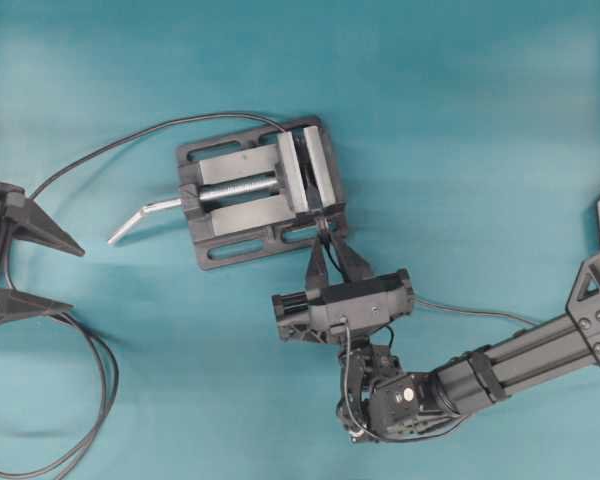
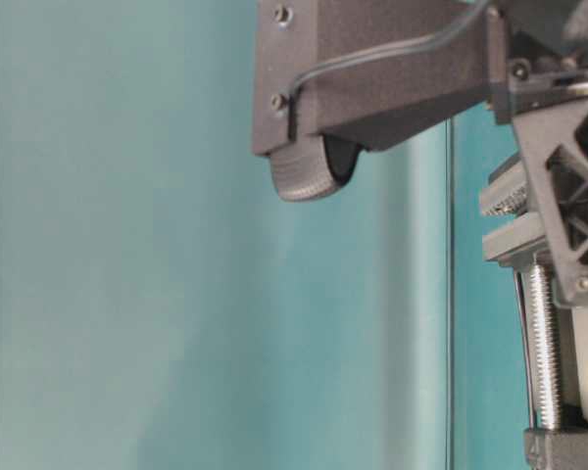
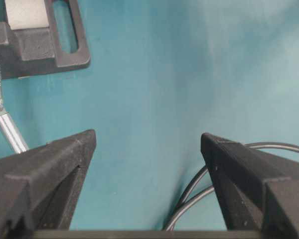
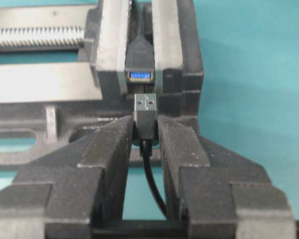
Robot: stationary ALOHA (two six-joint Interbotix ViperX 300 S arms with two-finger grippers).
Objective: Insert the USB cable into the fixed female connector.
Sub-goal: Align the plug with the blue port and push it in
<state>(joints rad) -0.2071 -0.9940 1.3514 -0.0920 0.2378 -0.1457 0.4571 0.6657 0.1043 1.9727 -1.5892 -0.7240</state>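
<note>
Status: insertion not yet made. USB cable (image 4: pixel 145 115) plug lined up just short of the fixed female connector (image 4: pixel 140 74), silvery tip near the blue-lined mouth, a small gap between. Connector clamped between the jaws of the grey bench vise (image 1: pixel 252 190), mid-table. Left to do: final push home.

Right gripper (image 4: pixel 145 130): narrowed, pinching the black plug body, tip protruding toward the socket, thin cable trailing back between the fingers.

Left gripper (image 3: pixel 147 142): spread wide, holding nothing, at the table's left edge, well apart from the vise.
</note>
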